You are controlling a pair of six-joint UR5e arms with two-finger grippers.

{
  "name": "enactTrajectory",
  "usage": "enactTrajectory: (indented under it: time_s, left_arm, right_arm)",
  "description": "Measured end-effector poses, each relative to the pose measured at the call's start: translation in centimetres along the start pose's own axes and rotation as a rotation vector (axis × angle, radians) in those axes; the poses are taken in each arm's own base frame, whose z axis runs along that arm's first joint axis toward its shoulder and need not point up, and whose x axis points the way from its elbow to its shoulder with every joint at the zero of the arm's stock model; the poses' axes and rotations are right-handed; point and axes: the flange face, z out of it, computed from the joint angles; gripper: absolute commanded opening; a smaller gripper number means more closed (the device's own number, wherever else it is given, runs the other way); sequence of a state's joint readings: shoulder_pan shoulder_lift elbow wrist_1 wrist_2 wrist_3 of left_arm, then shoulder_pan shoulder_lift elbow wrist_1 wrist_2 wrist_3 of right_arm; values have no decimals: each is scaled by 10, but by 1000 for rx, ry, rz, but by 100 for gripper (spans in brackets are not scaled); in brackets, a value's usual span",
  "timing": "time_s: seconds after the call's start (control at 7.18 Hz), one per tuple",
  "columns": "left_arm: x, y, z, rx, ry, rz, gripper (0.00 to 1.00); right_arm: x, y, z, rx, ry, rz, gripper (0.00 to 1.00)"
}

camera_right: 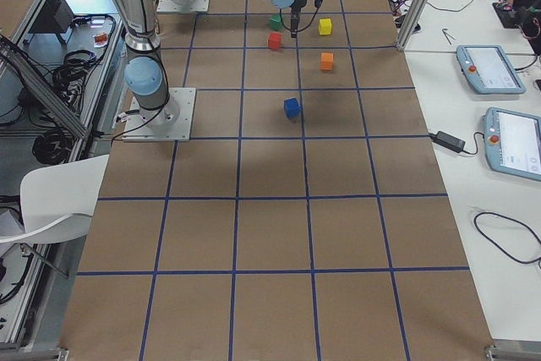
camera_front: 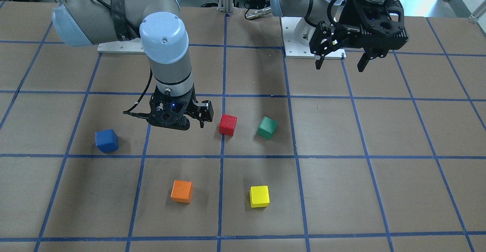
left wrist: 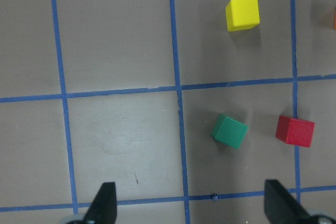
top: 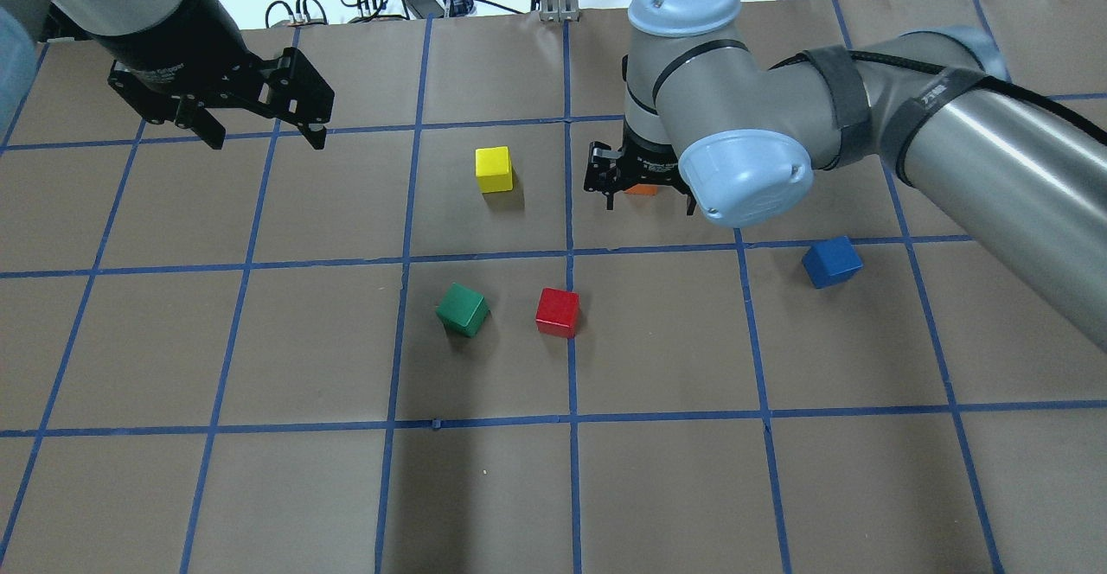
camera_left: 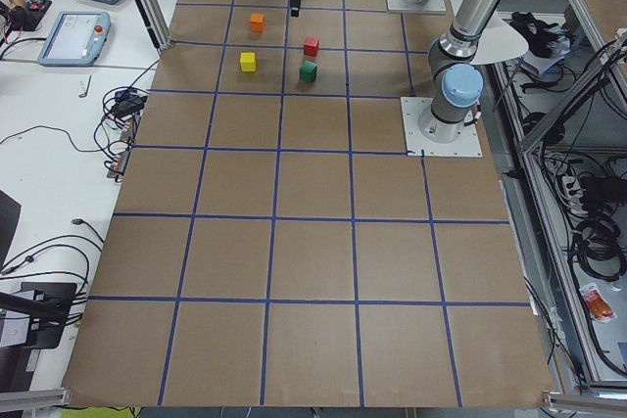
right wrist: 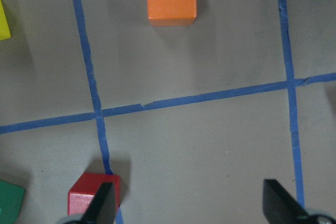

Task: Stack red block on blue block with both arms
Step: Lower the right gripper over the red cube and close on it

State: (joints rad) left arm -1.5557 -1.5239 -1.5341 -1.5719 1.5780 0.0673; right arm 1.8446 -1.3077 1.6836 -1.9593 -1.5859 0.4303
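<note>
The right gripper [right wrist: 191,211] hangs wide and empty, near the red block [top: 557,312]. The left gripper [top: 265,137], also wide, waits well apart. The blue block [top: 831,262] stands bare, so I judge that grasping and stacking are not yet begun.

No writing can be read in any view.
White print shows on the black strap [top: 930,94] round the right arm [top: 995,150] and on the body of the right gripper [top: 649,204], but it is too small and blurred to make out.
</note>
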Motion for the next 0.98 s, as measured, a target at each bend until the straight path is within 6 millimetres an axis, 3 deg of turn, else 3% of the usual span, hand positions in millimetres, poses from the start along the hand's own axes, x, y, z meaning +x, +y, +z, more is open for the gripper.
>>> enactTrajectory:
  time_s: [0.56, 0.98]
  left_arm:
    - [-1, 2, -5, 14, 1, -2, 100]
    - [0, 3, -3, 14, 5, -2, 100]
  right_arm:
    - [-69, 20, 59, 7, -21, 95, 100]
    - [-78, 36, 99, -60, -2, 99, 100]
